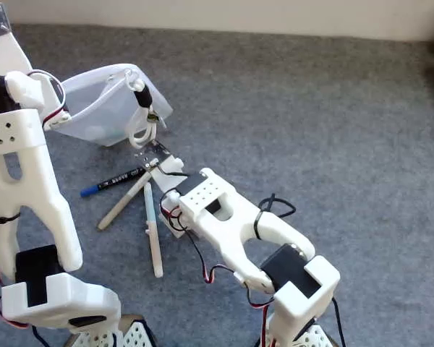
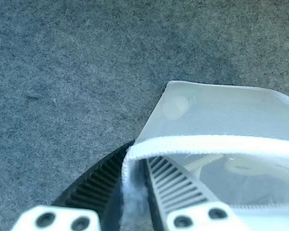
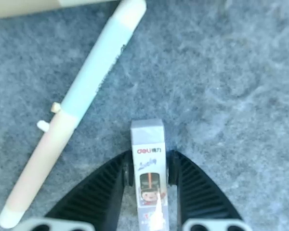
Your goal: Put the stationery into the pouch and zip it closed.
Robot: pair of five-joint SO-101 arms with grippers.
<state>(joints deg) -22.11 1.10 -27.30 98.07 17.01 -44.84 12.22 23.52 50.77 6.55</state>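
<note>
- The right gripper (image 3: pixel 148 161) is part open around a sleeved eraser (image 3: pixel 147 137). Its 2 black jaws stand beside the eraser's long sides, and the eraser's free end points out over the grey carpet (image 3: pixel 241 86).
- Just beside the eraser, but not touching it, a pale-blue-and-cream pen (image 3: pixel 82 103) lies flat on the carpet.
- In the high view the right arm (image 1: pixel 235 224) stretches from the near right corner toward the middle, and its tip sits alongside that pen.
- Beyond the pen, a cream stick (image 1: pixel 123 201) lies slantwise on the carpet.
- A black pen (image 1: pixel 110 180) with a blue cap lies next to the stick. Their far ends come close together and their near ends spread apart.
- Farthest out sits the pouch (image 1: pixel 105 101), translucent white with its mouth standing open.
- A white loop (image 1: pixel 139 129) hangs at the pouch corner nearest the pens. I cannot tell what it is.
- The left gripper (image 2: pixel 135 192) is nearly closed, with the pouch's white rim band pinched between its 2 ribbed jaws.
- Pale shapes show through the mesh, too blurred to name.
- The left arm (image 1: pixel 29 188) rises along the left side, reaching to the pouch's left edge.
</note>
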